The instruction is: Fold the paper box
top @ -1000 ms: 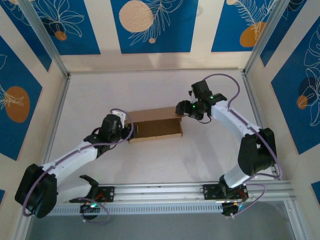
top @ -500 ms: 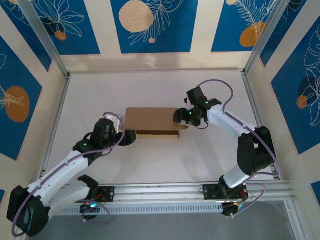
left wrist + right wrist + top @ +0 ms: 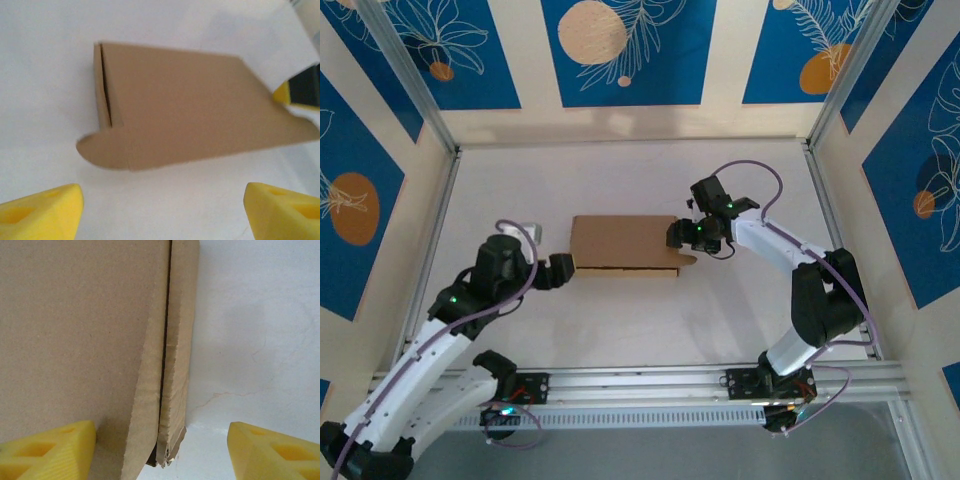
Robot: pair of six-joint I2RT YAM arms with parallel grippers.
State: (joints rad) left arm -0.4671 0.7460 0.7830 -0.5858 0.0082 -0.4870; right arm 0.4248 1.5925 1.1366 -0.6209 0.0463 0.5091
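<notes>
The box (image 3: pixel 623 243) lies near the middle of the surface (image 3: pixel 620 330), long side running 9 to 3 o'clock. A second ago its lid (image 3: pixel 190 115) stood raised and I could see the front wall and the inside. Now the lid is down and covers the body. A rounded tab (image 3: pixel 688 258) sticks out at the 4 o'clock corner.

My left end effector (image 3: pixel 560 270) was up against the box's 9 o'clock end a second ago. It has since drawn back toward 8 o'clock and sits just off that end, apart from the cardboard. Its jaws stand open with nothing between them. From the left wrist, both yellow pads (image 3: pixel 42 215) are spread wide over bare surface, and the box lies beyond them. At that end a dark slit shows between lid and body.

My right end effector (image 3: pixel 678 235) is at the box's 3 o'clock end and has come slightly toward 7 o'clock as the lid went down. From the right wrist, its jaws are open. One pad (image 3: pixel 50 450) is over the lid, the other over bare surface, and the box's side edge runs between them. I cannot tell whether that pad presses on the lid.
</notes>
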